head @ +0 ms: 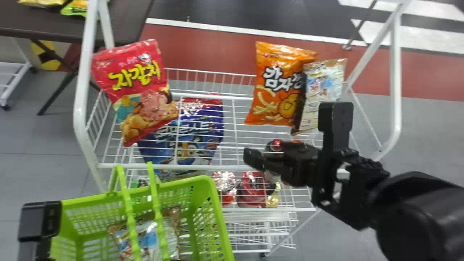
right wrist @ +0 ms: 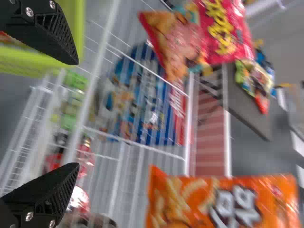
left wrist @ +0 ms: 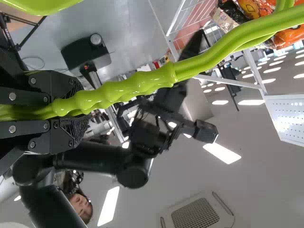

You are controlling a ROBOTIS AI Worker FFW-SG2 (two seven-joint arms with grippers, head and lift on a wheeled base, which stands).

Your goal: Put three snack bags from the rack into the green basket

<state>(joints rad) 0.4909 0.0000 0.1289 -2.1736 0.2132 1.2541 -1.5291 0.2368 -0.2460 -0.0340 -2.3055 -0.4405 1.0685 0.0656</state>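
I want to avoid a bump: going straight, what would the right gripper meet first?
Likely the rack's white wire shelf, with the blue snack bag behind its wires; depth is unclear.

A red snack bag (head: pixel 148 90) leaned near the left edge of the white wire rack (head: pixel 232 168). Toward the right edge an orange bag (head: pixel 277 90) tilted slightly, overlapping a pale, brown-edged one (head: pixel 322 88). A blue bag (head: pixel 185 134) lay lower, behind wires. I held the green basket (head: pixel 181 184) by its handles near the front left corner, one pale, brown-edged bag (head: pixel 146 239) inside.
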